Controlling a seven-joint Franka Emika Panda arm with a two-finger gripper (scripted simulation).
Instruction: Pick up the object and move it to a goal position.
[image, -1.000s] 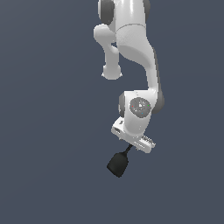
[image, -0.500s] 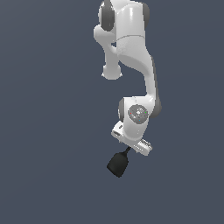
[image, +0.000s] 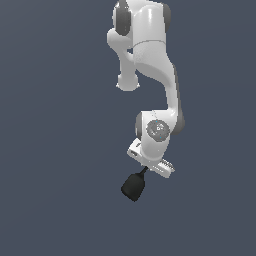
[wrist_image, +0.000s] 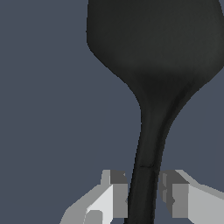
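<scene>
White arm (image: 150, 60) folded downward, fingers (wrist_image: 118, 194) closed, pointing down

The spatula (image: 134, 186) hangs below the pincer (image: 146, 169), its handle between the fingers (wrist_image: 117, 194), blade farthest out.

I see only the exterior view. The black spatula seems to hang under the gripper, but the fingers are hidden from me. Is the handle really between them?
Observer: Yes. In the wrist view the spatula handle runs between the two fingers of the gripper, one on each side.
Operator: Do the fingers touch the handle?
Observer: One finger sits right against it; at the other a thin gap may remain, too fine to judge.
Operator: Which end is gripped?
Observer: The thin end of the handle. The broad blade points away from the gripper, as your view also suggests.
</scene>
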